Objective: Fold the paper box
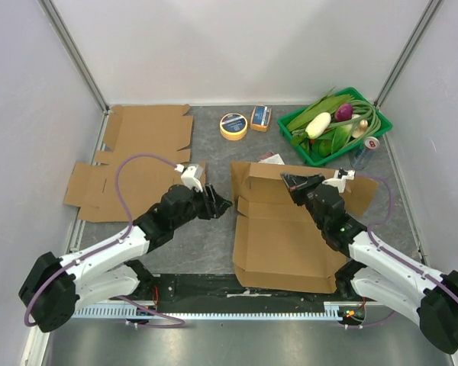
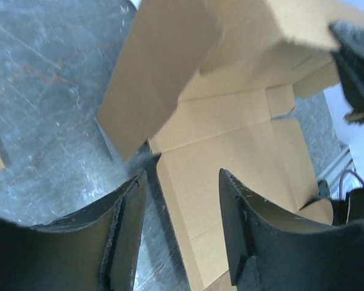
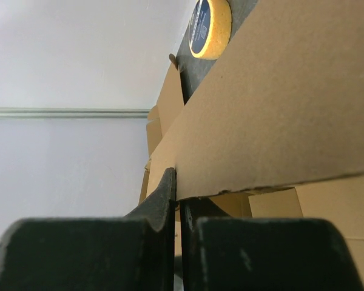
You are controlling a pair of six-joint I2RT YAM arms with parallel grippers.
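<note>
Right jaws: shut on the paper box (image 1: 282,244). The 2 fingers (image 3: 161,200) were pressed together with the lower edge of the raised back panel (image 3: 279,121) pinched between their tips, and no gap showed. The panel ran away from the jaws, past their tips.

Left jaws: half open and holding nothing. Both fingers (image 2: 124,206) were clear of the cardboard. Just ahead of the tips, the box's left side flap (image 2: 151,91) was tilted up off the counter (image 2: 42,91). The flat base of the box lay ahead of the gap and beyond the right-hand finger.

A tape roll (image 1: 233,126) lay beyond both jaws, well apart from them. A green basket (image 1: 387,122) of vegetables sat beyond the right jaws, off to their right. 1 flat cardboard blank (image 1: 149,130) (image 1: 99,194) lay left of the left jaws.
</note>
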